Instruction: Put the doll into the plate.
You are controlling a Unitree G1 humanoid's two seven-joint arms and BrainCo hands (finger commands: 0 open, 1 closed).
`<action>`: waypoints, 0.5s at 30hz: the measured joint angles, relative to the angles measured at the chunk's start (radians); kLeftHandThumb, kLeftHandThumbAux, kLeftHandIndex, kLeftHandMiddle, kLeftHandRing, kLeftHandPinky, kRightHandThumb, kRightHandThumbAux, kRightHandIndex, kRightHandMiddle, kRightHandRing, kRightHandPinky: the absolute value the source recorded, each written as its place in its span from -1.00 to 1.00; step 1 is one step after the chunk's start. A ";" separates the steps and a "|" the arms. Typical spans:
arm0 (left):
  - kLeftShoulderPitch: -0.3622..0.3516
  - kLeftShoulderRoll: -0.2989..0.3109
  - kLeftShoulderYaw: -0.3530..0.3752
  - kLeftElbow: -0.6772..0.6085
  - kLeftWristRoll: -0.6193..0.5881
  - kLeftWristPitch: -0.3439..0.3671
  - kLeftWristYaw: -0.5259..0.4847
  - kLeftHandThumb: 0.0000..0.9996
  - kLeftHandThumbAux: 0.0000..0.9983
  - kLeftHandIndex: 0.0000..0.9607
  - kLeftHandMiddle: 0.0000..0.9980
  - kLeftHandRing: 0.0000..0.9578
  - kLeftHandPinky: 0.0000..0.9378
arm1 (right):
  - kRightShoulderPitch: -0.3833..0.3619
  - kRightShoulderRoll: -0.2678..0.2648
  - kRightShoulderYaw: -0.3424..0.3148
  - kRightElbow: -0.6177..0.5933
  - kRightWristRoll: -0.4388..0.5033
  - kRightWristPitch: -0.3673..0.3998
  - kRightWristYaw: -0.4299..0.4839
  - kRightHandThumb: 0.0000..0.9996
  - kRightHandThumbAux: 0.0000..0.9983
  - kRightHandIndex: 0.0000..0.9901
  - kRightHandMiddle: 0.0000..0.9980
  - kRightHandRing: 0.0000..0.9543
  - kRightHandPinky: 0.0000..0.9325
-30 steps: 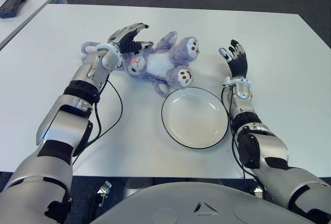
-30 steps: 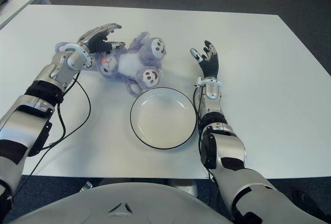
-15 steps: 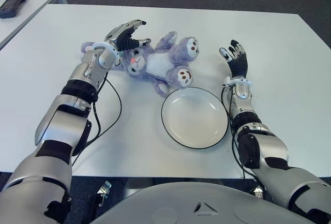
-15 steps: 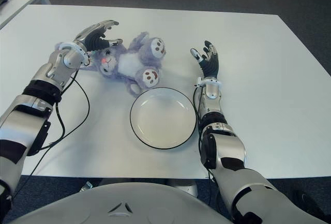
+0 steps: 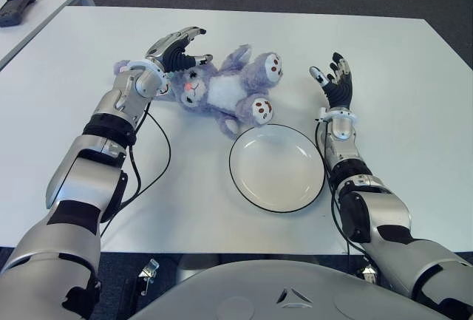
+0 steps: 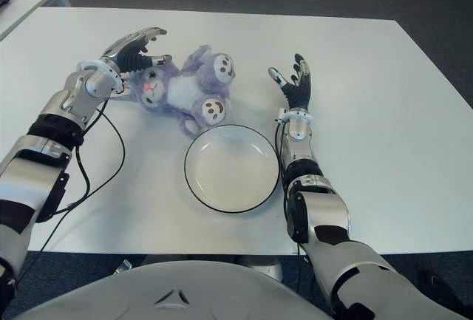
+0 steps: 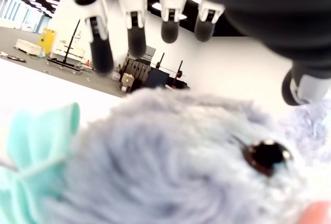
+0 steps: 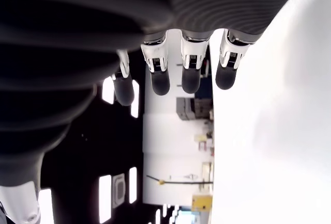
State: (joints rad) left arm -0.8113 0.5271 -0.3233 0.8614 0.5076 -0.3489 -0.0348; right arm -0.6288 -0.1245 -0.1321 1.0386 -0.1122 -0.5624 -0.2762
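Note:
A purple plush doll [image 5: 222, 91] lies on its back on the white table [image 5: 414, 76], its feet toward the plate. The white, dark-rimmed plate [image 5: 276, 167] sits just in front of the doll and holds nothing. My left hand [image 5: 181, 48] hovers over the doll's head with its fingers spread, not gripping. In the left wrist view the fingertips [image 7: 135, 27] hang above the furry head [image 7: 170, 162] with a gap between them. My right hand [image 5: 334, 82] stands open to the right of the doll, beyond the plate's right rim, and its straight fingers [image 8: 160, 76] hold nothing.
A black handheld controller [image 5: 16, 6] lies on a second table at the far left. A black cable [image 5: 151, 168] loops down from my left forearm onto the table. The doll wears a teal bow [image 7: 36, 141] by its head.
My left hand has drawn slightly up and to the left above the doll's head, fingers staying spread. The right hand tilted a little. Doll and plate barely moved.

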 measured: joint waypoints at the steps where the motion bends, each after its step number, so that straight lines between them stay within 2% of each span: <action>1: 0.000 0.000 0.000 0.004 0.000 -0.003 0.000 -0.45 -0.32 -1.00 -0.93 -0.86 -0.91 | 0.000 -0.001 0.018 -0.005 -0.017 -0.002 -0.022 -0.93 0.16 -0.90 -0.89 -0.90 -0.90; 7: 0.000 0.000 0.000 0.025 0.000 -0.022 0.001 -0.47 -0.29 -1.00 -0.93 -0.88 -0.90 | 0.011 -0.005 0.103 -0.049 -0.104 -0.011 -0.119 -0.83 0.05 -0.93 -0.88 -0.90 -0.90; 15: 0.000 -0.002 0.000 0.078 0.000 -0.040 0.002 -0.56 -0.27 -1.00 -0.98 -0.91 -0.87 | 0.040 -0.012 0.174 -0.120 -0.169 -0.043 -0.181 -0.72 -0.04 -0.96 -0.90 -0.92 -0.92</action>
State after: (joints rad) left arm -0.8111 0.5252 -0.3232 0.9393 0.5076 -0.3892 -0.0333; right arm -0.5891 -0.1370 0.0422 0.9185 -0.2809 -0.6050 -0.4572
